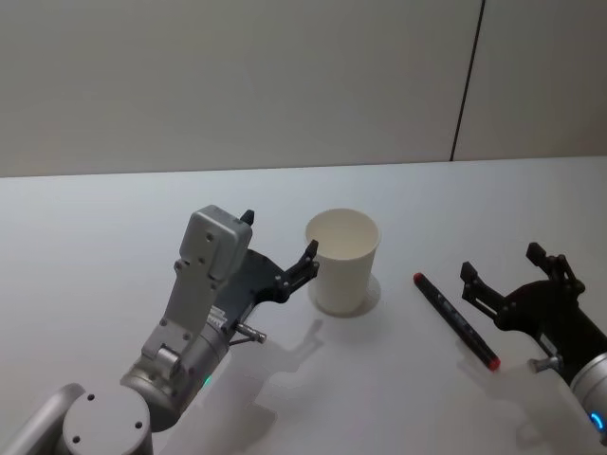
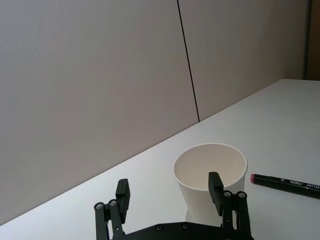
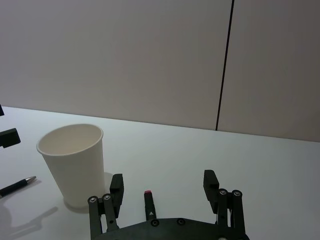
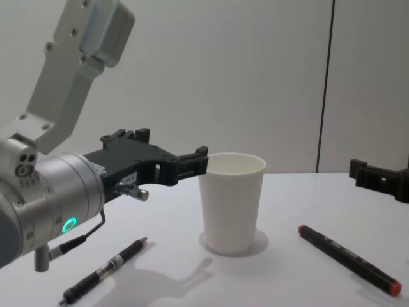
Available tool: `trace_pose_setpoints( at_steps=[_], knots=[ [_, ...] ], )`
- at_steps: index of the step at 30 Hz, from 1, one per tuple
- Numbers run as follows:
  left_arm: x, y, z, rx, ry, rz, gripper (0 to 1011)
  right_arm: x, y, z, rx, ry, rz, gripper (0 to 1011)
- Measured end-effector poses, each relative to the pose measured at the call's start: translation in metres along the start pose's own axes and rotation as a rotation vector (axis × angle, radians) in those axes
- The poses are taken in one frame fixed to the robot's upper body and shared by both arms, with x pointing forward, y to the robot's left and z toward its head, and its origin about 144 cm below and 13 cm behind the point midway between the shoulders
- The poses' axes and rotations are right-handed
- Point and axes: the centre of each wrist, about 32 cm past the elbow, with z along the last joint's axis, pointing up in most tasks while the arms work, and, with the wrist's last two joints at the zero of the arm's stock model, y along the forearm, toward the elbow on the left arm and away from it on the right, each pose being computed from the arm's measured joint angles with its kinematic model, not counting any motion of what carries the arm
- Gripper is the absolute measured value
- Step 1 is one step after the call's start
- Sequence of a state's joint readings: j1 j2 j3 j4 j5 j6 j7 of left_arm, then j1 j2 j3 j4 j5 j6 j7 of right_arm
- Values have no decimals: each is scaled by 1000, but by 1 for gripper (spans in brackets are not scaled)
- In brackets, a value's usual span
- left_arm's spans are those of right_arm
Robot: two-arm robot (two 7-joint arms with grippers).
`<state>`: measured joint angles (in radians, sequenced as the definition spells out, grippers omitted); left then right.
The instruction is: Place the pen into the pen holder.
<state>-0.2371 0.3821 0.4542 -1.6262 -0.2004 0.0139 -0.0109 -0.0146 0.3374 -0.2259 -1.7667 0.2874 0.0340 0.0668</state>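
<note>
– On the white counter (image 1: 114,218), what is the biggest thing to reckon with?

– It is the left arm, reaching in from 7 o'clock. Its left claw (image 1: 280,234) is spread wide and holds nothing. One fingertip is just beside the rim of the paper cup (image 1: 341,265), at the cup's 9 o'clock. I cannot tell whether they touch. The cup stands upright and empty at mid-counter.

– And the other arm?

– The right claw (image 1: 503,263) comes in from 4 o'clock, also spread wide and empty, and points toward 10 o'clock.

– Where is the pen, then?

– A black marker with red ends (image 1: 455,320) lies flat between the cup and the right claw, at about the claw's 8 o'clock. Its long axis runs from 11 to 5 o'clock, and the 11 o'clock end is near the cup's base but apart from it. The right wrist view has one red end low between the two fingers.

– So which arm takes it?

– I judge the right arm, being much the nearer. Its fingers would need to straddle that 11-to-5 line, and the cup then sits at the marker's 10 o'clock.

– Is anything smaller about?

– A slim black pen (image 4: 105,272) lies under the left arm, at the cup's 7 o'clock.
</note>
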Motion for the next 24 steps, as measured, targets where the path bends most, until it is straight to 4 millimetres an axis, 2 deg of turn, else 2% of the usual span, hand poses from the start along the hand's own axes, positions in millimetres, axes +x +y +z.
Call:
trace_pose_setpoints(
  at_steps=[24],
  knots=[
    [0,0,0,0,0,0,999,0,0,0,0,0,0,1001]
  ],
)
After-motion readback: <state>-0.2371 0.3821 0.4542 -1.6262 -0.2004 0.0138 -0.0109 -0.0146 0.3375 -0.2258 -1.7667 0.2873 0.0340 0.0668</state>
